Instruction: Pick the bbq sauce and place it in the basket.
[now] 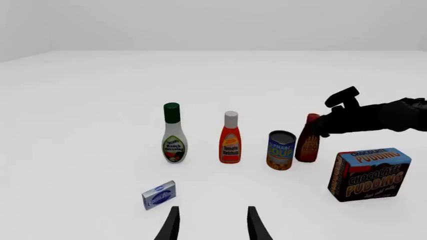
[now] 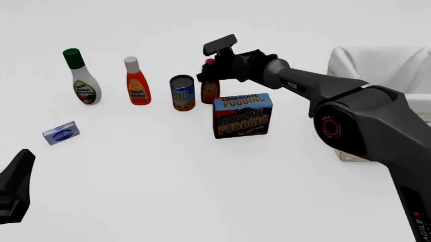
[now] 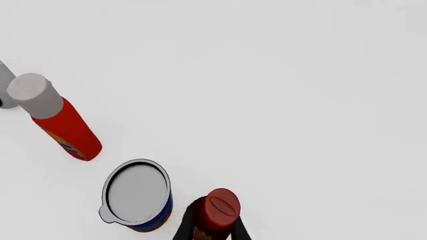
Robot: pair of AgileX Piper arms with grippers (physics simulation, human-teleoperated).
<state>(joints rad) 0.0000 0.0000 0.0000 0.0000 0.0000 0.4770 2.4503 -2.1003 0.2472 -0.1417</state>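
1. BBQ sauce bottle (image 2: 210, 85): stands upright on the desk (image 2: 168, 176), in the far row, just beside the soup can (image 2: 182, 92) and right behind the chocolate pudding box (image 2: 243, 115). Not yet lifted, as far as you can see.
2. Right claw (image 3: 212, 231): its fingers sit either side of the bottle's neck, just under the red cap. Whether they already pinch it or merely bracket it cannot be told.
3. Left claw (image 1: 212, 225): spread, holding nothing, parked low at your near left, well apart from the row.
4. Basket (image 2: 390, 70): at the right side, past your right arm; no bottle shows in the part you can see. White lining folded over the rim.
5. Progress, judged: approach done; firm grip, lift, carry and release are all left.
6. Neighbours: ketchup bottle (image 2: 137, 83), ranch dressing bottle (image 2: 84, 80), small blue-and-white box (image 2: 60, 133).
7. Obstacles, judged: the can is close enough to be knocked by a finger; the pudding box lies on the way toward the basket, so you will likely need to raise the bottle clear first.
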